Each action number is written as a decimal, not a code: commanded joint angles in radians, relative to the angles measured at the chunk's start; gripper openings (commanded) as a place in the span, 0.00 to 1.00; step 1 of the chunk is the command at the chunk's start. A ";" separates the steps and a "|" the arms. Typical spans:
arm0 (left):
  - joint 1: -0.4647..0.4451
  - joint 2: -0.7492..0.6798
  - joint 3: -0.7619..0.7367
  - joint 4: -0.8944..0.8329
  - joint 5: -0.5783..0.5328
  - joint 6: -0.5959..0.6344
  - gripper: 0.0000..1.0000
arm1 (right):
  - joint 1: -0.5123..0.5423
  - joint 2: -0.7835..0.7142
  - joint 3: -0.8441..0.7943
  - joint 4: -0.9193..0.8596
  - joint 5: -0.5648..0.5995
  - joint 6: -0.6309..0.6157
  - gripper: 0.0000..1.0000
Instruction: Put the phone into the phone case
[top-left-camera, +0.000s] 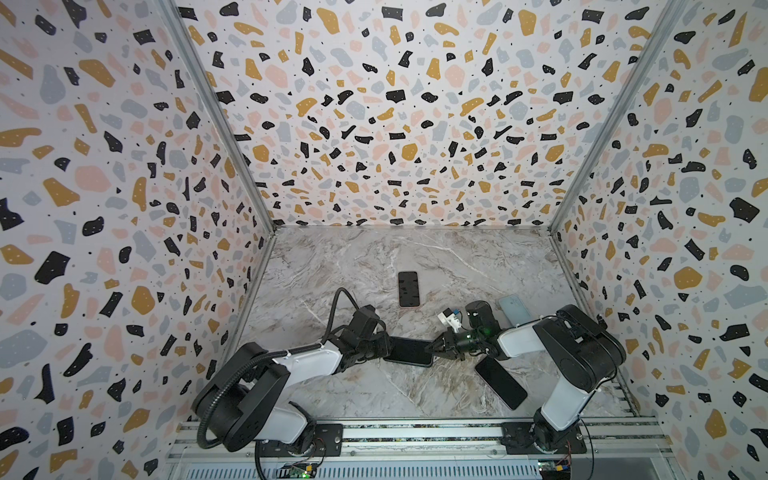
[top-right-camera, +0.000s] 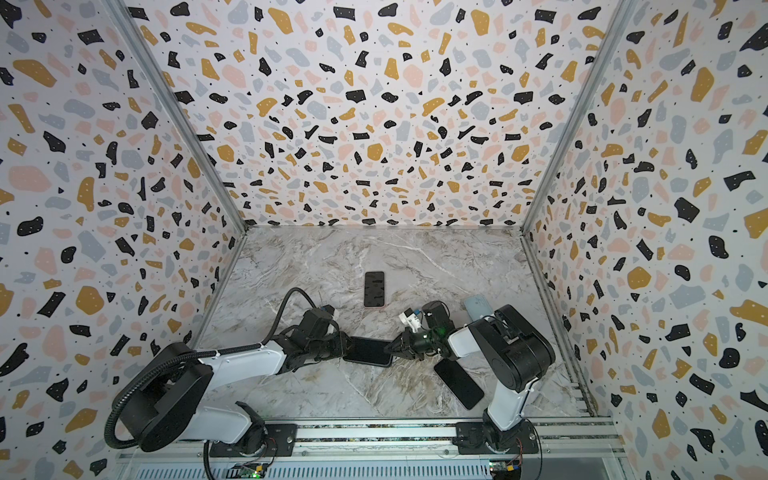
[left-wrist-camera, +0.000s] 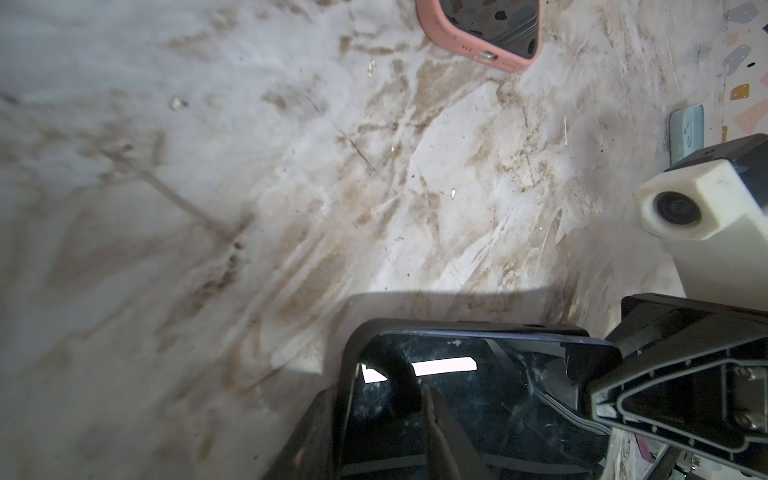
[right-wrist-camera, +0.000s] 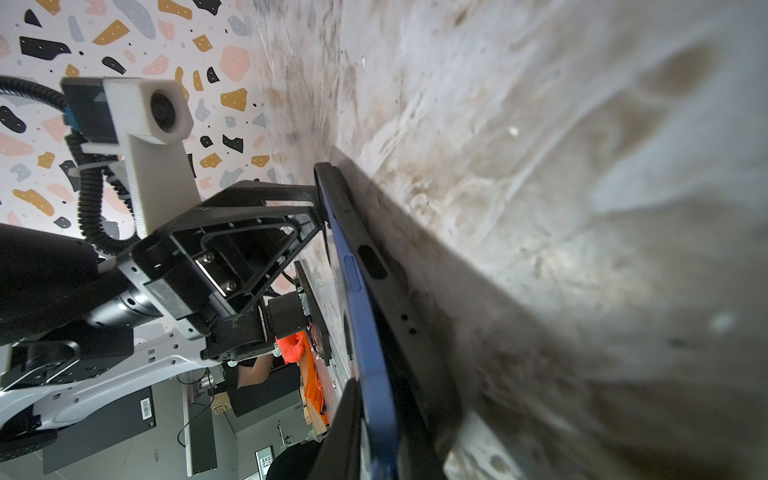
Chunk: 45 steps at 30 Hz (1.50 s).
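Mid-table, L gripper (top-left-camera: 385, 352) clamps phone case (left-wrist-camera: 350, 353) w/ phone (right-wrist-camera: 368, 320) only partly seated, blue edge proud; R gripper (top-left-camera: 433, 348), jaws nearly closed, tips touching phone's other end.

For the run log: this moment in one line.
left end effector: clamps phone case | right end effector: shut, at phone | phone: partly seated

Marble tabletop (top-left-camera: 353, 257) with phones (top-left-camera: 500, 382), blue case (top-left-camera: 513, 307)

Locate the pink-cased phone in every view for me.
Both top views: pink-cased phone lies flat near the centre.
Left wrist: cut off at the picture's top edge.
Right wrist: not in it.
Shared landmark: light blue case, in both top views and left wrist.
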 joint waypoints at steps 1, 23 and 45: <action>-0.051 0.049 -0.015 0.102 0.108 -0.025 0.37 | 0.082 0.069 0.007 -0.116 0.120 0.044 0.00; -0.102 0.038 -0.058 0.182 0.104 -0.068 0.35 | 0.138 0.073 0.021 -0.050 0.186 0.115 0.00; -0.040 -0.002 -0.064 0.049 0.052 0.027 0.34 | 0.132 -0.140 0.021 -0.236 0.237 0.056 0.35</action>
